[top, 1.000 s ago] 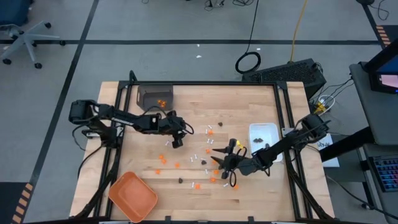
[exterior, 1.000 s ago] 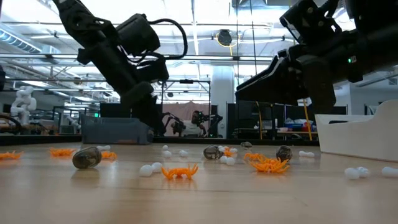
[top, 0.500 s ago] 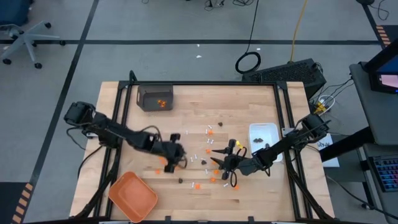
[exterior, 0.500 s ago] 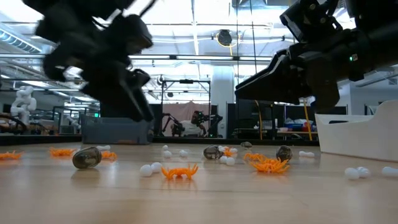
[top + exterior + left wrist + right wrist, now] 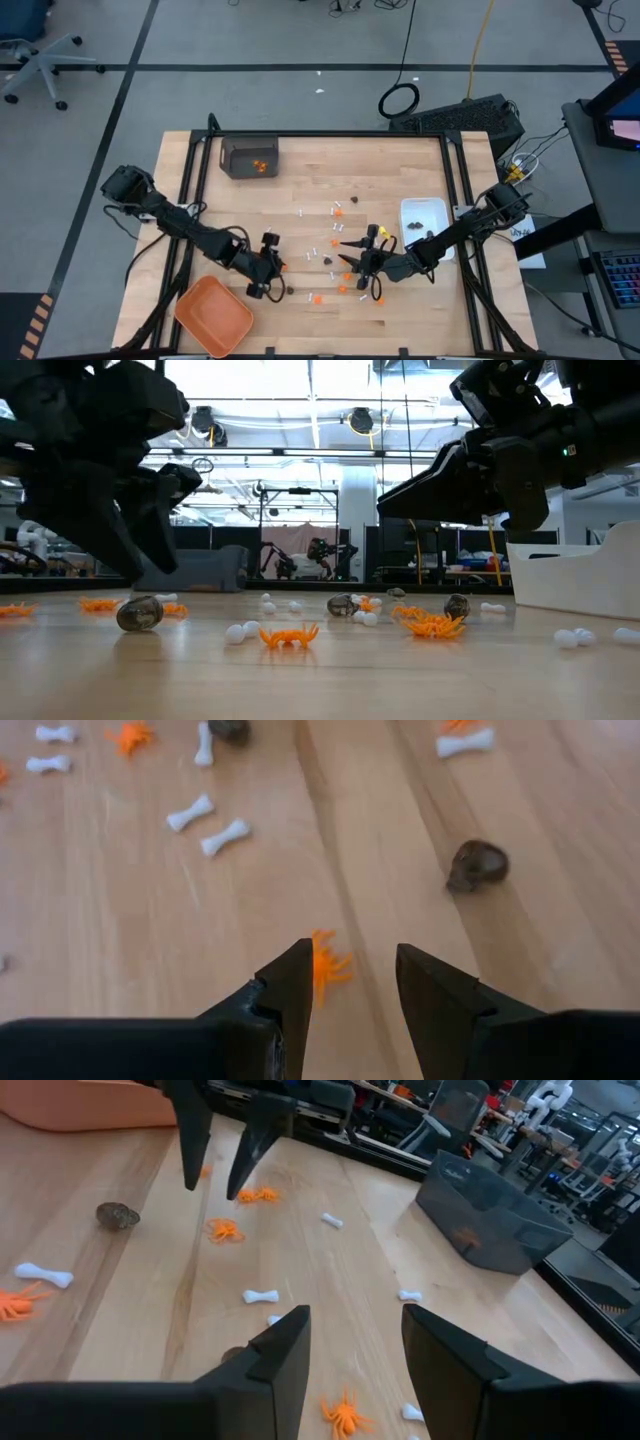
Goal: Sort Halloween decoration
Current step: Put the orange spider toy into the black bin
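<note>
The left gripper [image 5: 350,982] has its jaws parted and empty, low over the table, with an orange spider [image 5: 326,965] lying right at the gap between the fingertips. A dark skull [image 5: 477,866] sits a little beyond, off to one side, and white bones [image 5: 223,837] lie farther out. From above, that gripper [image 5: 262,283] is near the front of the table, close to the orange tray [image 5: 212,315].

The right gripper [image 5: 355,1342] is also parted and holds nothing; it hangs above the middle of the scatter [image 5: 362,262]. Ahead of it lie a bone [image 5: 260,1295], a spider [image 5: 224,1230] and a skull [image 5: 117,1216], with the left arm's fingers [image 5: 190,1135] standing beyond them.

The pieces are spread loose over the table's middle. The grey bin [image 5: 250,157] at the far edge has what looks like a couple of orange bits inside, and the white dish [image 5: 424,221] at the right holds some dark ones
</note>
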Controlling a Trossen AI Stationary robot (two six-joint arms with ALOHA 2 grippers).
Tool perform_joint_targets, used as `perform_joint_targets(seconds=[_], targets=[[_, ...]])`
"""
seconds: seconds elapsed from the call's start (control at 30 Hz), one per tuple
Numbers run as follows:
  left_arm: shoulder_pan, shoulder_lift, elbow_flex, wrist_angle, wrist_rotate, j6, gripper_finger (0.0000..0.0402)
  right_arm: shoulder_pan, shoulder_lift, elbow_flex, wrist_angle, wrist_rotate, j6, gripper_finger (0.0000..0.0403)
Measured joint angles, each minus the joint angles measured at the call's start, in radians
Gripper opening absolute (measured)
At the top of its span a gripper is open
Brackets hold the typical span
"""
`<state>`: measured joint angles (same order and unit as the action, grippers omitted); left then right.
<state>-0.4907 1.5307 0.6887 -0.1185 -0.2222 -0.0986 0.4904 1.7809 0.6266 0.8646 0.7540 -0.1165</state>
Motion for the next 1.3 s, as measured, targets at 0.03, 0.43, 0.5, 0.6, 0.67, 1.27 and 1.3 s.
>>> perform_joint_targets(seconds=[0.03,0.43,0.5,0.6,0.67,1.27,1.3], targets=[[0.004,0.000,0.000,0.000,0.000,0.000,0.0143,0.000,0.000,0.000,0.000,0.000,0.000,0.0143],[0.027,0.077,-0.004,0.005,0.001,0.000,0.0143,0.000,0.000,0.000,-0.001,0.000,0.000,0.0143],[0.026,0.084,-0.003,0.009,0.000,-0.001,0.0143,0.000,0.000,0.000,-0.001,0.000,0.000,0.0143],[0.029,0.087,-0.003,0.009,0.000,-0.009,0.0143,0.000,0.000,0.000,-0.001,0.000,0.000,0.0143],[0.037,0.087,-0.003,0.008,0.003,-0.023,0.0143,0.000,0.000,0.000,-0.002,0.000,0.000,0.0143],[0.151,0.090,-0.003,0.004,0.000,-0.024,0.0006,0.000,0.000,0.000,-0.002,0.000,0.000,0.0143],[0.155,0.090,-0.003,0.004,-0.003,-0.018,0.0005,0.000,0.000,0.000,-0.002,0.000,0.000,0.0143]])
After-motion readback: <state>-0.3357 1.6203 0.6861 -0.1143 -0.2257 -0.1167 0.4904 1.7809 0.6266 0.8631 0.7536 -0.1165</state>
